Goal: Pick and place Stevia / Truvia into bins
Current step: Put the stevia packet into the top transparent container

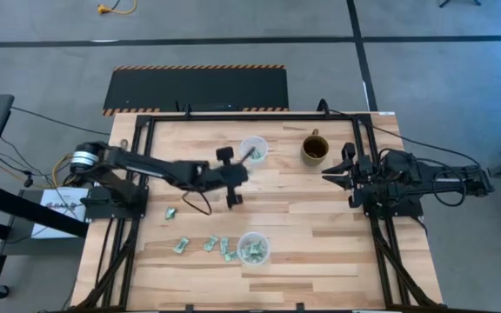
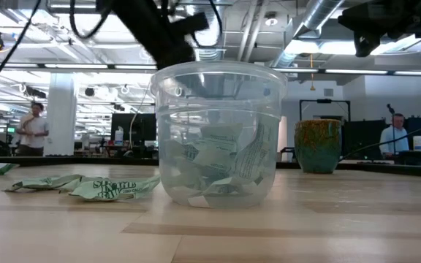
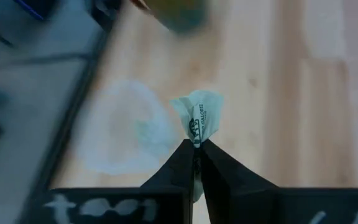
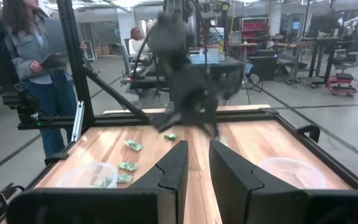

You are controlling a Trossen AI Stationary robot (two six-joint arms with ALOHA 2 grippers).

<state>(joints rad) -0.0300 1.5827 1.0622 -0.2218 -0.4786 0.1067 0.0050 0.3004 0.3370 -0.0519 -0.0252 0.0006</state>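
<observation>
Your left pincer (image 3: 196, 144) pinches one sweetener packet (image 3: 199, 115) at its fingertips, above the table (image 1: 320, 226) beside the far cup (image 1: 254, 149). Your right pincer (image 4: 198, 163), slightly parted, waits empty.

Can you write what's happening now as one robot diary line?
left gripper: shut on packet, near far cup | right gripper: open, waiting | near cup: holds packets

A green mug (image 1: 314, 149) stands on the wooden table (image 1: 320, 235); people stand beyond.
</observation>
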